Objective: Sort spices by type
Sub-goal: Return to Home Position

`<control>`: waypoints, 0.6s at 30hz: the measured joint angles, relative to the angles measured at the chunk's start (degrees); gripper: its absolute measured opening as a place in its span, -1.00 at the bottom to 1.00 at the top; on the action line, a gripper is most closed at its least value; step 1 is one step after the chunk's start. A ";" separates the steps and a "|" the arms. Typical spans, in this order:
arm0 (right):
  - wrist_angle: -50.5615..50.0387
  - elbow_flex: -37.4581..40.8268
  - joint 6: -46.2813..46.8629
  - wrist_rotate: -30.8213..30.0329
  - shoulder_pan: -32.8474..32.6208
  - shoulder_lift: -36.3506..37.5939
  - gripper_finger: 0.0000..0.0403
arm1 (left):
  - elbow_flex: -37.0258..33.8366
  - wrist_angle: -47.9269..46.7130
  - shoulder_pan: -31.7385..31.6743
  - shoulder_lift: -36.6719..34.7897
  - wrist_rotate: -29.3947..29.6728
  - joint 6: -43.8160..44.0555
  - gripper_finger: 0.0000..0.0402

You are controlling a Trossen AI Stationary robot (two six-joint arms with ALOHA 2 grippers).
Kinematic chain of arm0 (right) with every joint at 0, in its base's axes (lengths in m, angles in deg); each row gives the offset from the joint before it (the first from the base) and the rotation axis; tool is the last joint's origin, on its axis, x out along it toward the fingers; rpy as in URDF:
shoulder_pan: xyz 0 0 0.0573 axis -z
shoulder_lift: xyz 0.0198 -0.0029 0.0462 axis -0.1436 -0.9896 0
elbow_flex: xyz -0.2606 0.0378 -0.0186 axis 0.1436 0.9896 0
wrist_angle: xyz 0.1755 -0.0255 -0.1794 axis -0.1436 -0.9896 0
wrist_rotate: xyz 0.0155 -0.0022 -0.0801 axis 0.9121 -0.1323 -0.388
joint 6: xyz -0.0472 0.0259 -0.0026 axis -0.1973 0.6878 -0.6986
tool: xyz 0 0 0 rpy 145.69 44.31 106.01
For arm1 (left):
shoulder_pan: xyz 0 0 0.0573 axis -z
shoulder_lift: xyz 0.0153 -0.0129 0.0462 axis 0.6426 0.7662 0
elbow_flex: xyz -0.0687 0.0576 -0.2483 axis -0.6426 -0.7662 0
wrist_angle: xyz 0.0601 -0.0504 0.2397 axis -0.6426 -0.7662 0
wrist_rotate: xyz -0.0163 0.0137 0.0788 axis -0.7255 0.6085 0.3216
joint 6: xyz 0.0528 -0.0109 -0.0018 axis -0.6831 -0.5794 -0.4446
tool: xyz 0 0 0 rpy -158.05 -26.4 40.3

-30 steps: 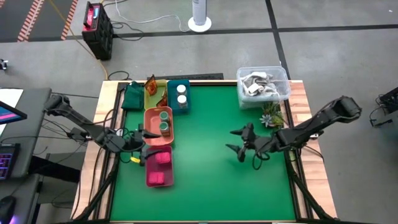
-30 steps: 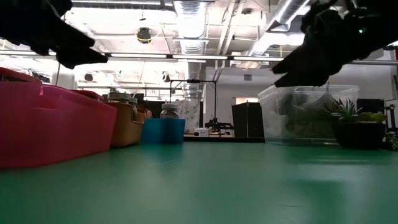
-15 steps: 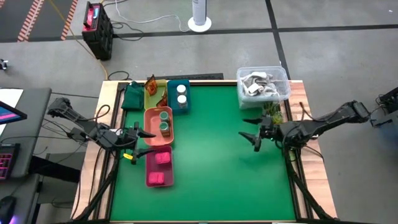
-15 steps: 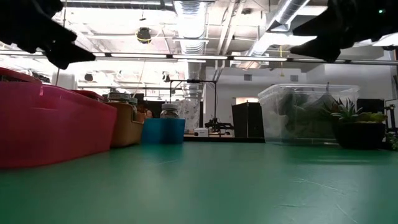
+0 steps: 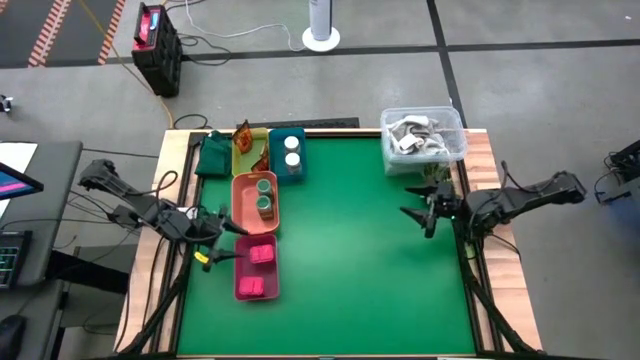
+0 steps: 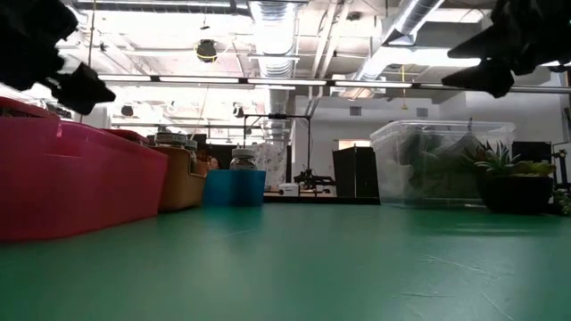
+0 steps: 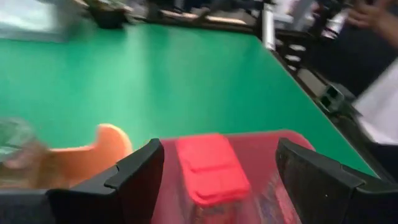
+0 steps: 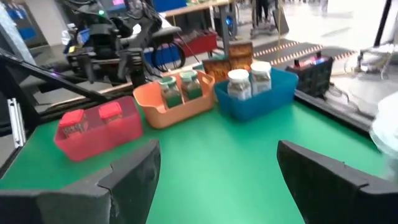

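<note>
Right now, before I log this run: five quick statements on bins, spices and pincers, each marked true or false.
1. Both white jars sit in the blue bin. True.
2. The pink bin holds green-lidded jars. False: it holds two pink blocks. The green-lidded jars are in the orange bin.
3. The left pincer grips a pink block. False: it is open and empty, by the pink bin's left edge.
4. The right pincer is open, near the plant. True.
5. The sachets are in the blue bin. False: they are in the yellow bin beside it.
</note>
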 joint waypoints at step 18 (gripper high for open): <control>-10.76 5.07 6.05 -1.50 -1.06 13.81 0.63 | -3.80 9.96 3.08 0.03 -7.16 -2.23 0.47</control>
